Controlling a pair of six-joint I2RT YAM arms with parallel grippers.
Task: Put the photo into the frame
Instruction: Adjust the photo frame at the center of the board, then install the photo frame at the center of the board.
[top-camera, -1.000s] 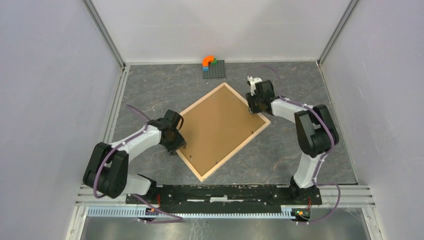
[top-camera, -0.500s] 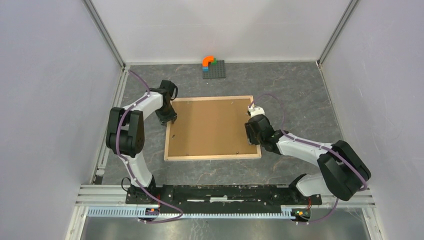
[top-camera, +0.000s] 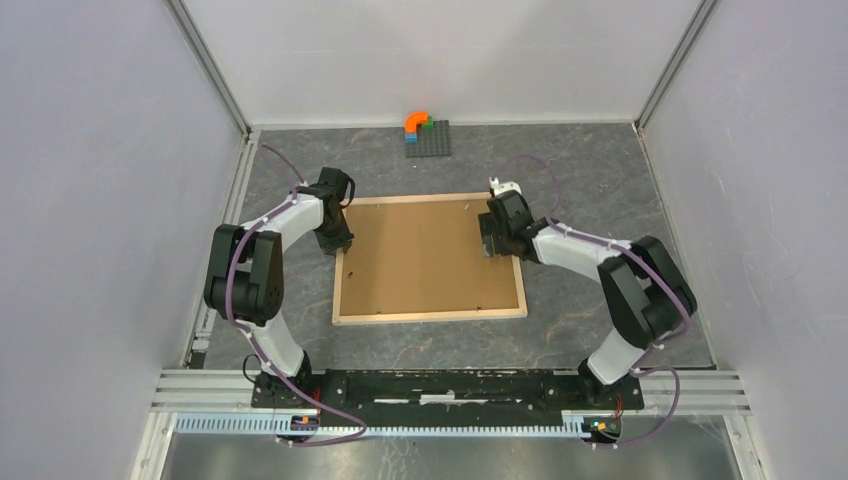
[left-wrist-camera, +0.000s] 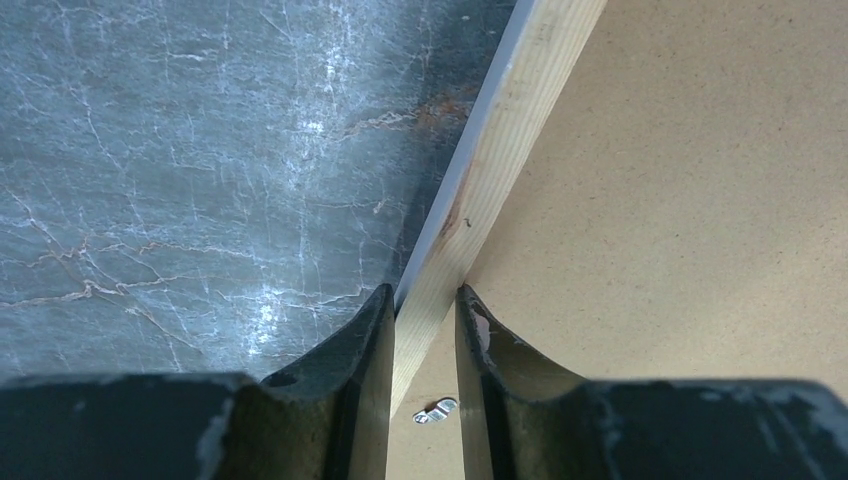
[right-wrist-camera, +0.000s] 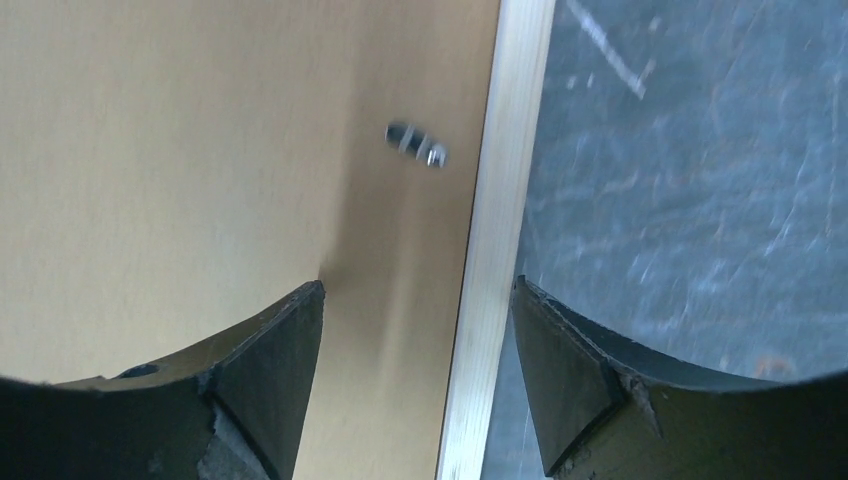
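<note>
Your left gripper (left-wrist-camera: 420, 305) clamps the frame (top-camera: 430, 317) by its left rail; your right gripper (right-wrist-camera: 418, 292) gapes astride the right rail, not gripping. The frame lies flat on the table (top-camera: 600, 180), backing board (top-camera: 425, 255) up, photo unseen. Likely a positioning step; next, close the right gripper.

The frame (top-camera: 430, 317) lies back up under the backing board (top-camera: 425, 255), so its front (and whatever sits beneath the board) is hidden. The right wrist view is blurred: the metal clip (right-wrist-camera: 417, 143) near 12 o'clock is smeared, and the rail is cut off at 12 and 6 o'clock. From above, the left arm (top-camera: 290, 215) and the right arm (top-camera: 570, 245) hide how their jaws stand.
</note>
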